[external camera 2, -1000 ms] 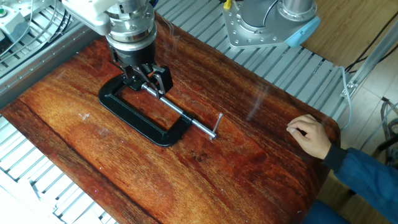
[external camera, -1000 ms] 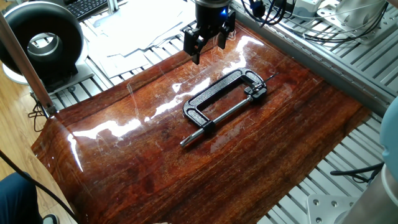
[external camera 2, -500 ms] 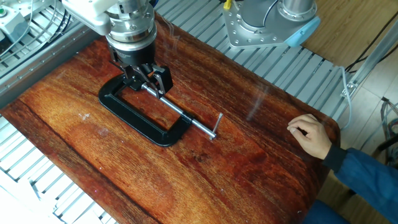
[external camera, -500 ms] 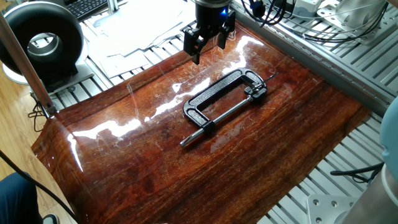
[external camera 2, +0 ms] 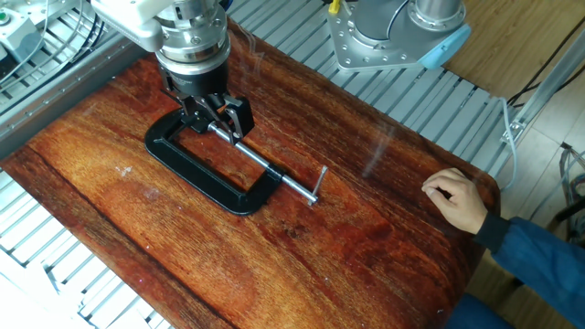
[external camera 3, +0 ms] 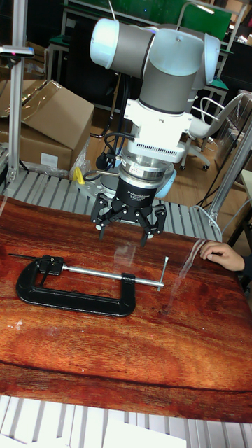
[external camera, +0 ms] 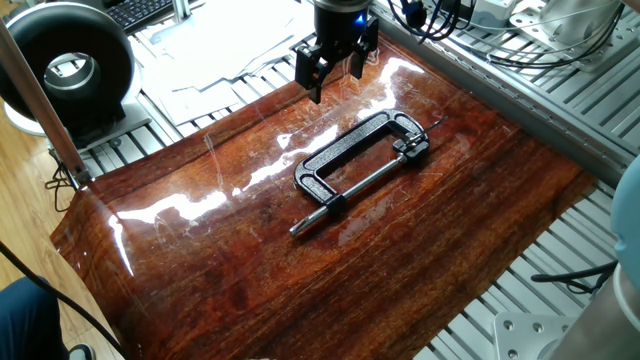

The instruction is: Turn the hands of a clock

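No clock shows in any view. A black C-clamp (external camera: 340,146) (external camera 2: 196,174) (external camera 3: 70,299) lies flat on the glossy wooden table (external camera: 220,270), and I can make out nothing held in its jaw. My gripper (external camera: 337,75) (external camera 2: 219,117) (external camera 3: 128,229) hangs open above the table with nothing between its fingers. It is over the far edge in one fixed view, clear of the clamp. In the tall view it hovers behind and above the clamp's screw. The other fixed view has it overlapping the clamp's jaw end.
A person's hand (external camera 2: 457,201) (external camera 3: 224,255) rests on the table edge beyond the clamp's handle end. A black round device (external camera: 65,65) and papers (external camera: 230,45) lie off the table's far left. The robot base (external camera 2: 393,32) stands behind the table.
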Motion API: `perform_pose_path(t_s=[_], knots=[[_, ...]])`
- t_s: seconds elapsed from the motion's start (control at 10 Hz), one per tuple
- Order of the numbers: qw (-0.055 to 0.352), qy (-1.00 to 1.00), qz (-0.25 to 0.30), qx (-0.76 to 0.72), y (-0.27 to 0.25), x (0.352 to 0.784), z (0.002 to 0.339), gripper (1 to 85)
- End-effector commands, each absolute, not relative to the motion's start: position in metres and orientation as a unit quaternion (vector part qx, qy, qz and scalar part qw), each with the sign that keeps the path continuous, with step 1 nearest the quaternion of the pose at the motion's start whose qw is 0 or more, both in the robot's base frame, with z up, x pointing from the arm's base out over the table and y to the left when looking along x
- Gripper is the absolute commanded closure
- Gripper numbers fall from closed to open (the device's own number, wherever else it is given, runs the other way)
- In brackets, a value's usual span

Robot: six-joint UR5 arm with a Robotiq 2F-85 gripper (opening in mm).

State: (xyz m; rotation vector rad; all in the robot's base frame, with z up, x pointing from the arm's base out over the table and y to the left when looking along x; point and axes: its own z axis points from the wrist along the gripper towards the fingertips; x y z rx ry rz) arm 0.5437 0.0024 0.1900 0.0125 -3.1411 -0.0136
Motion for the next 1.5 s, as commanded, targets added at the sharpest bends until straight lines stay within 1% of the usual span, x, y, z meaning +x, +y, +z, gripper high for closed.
perform_pose_path(t_s=[0.0, 0.7, 1.4], knots=[[0.095, -0.995, 0.002, 0.038, 0.0000, 0.4948, 0.1943, 84.7], [0.095, -0.994, 0.011, 0.042, -0.0041, 0.4955, 0.1953, 84.7], [0.083, -0.996, -0.002, 0.028, -0.0022, 0.4965, 0.1925, 84.7]])
